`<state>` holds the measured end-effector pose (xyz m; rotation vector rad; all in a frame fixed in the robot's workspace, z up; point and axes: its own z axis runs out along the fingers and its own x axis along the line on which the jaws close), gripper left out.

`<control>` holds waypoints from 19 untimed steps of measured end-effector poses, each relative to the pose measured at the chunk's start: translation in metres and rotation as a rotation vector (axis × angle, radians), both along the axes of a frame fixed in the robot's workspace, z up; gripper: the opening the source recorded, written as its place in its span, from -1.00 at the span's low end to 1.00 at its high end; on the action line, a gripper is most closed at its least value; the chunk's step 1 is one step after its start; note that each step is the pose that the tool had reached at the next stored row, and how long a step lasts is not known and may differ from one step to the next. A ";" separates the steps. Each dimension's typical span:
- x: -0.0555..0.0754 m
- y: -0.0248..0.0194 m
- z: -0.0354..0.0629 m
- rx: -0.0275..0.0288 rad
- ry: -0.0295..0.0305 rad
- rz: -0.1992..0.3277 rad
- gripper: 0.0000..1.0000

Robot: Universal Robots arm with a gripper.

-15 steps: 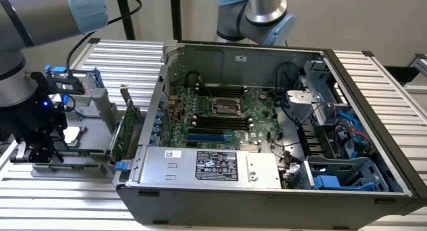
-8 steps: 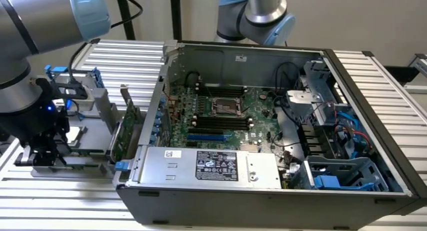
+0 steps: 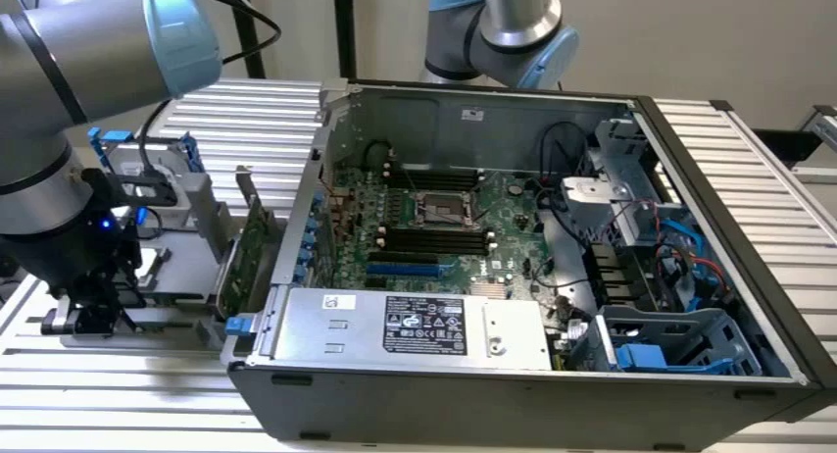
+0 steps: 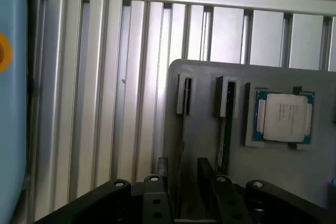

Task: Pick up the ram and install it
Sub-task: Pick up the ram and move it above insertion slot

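The fingers [image 4: 206, 174] stand apart, one on each side of the ram [image 4: 182, 140]. Whether either of them touches it, I cannot tell. The ram stands on its long edge in a slot of a grey holder [image 4: 205, 77], so the wrist view sees it as a thin line. A second stick [image 4: 224, 135] stands in the next slot, just beside it and parallel. A square silver chip [image 4: 283, 116] lies flat in a recess beyond that.

Past the holder's edge on the ram's side, the slatted table [image 4: 105, 103] is bare up to its rail.

In the exterior view the arm [image 3: 53, 178] reaches down over the holder, to the exterior view's left of the computer case [image 3: 523, 384]. A green card [image 3: 255, 247] stands upright between them, close to the case wall. The case lies open on top, and the black memory slots [image 3: 432, 239] on its board are uncovered. Cables crowd the case's side at the exterior view's right.
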<state>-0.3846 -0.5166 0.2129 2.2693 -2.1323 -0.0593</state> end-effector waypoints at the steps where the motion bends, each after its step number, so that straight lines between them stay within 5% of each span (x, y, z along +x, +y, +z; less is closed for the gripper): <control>1: 0.000 0.0000 -0.0019 0.0000 0.0001 0.001 1.00; 10: -0.001 -0.0001 -0.0176 -0.0001 0.0001 0.001 1.00; 19: -0.001 0.0017 -0.0182 0.0000 0.0000 0.001 1.00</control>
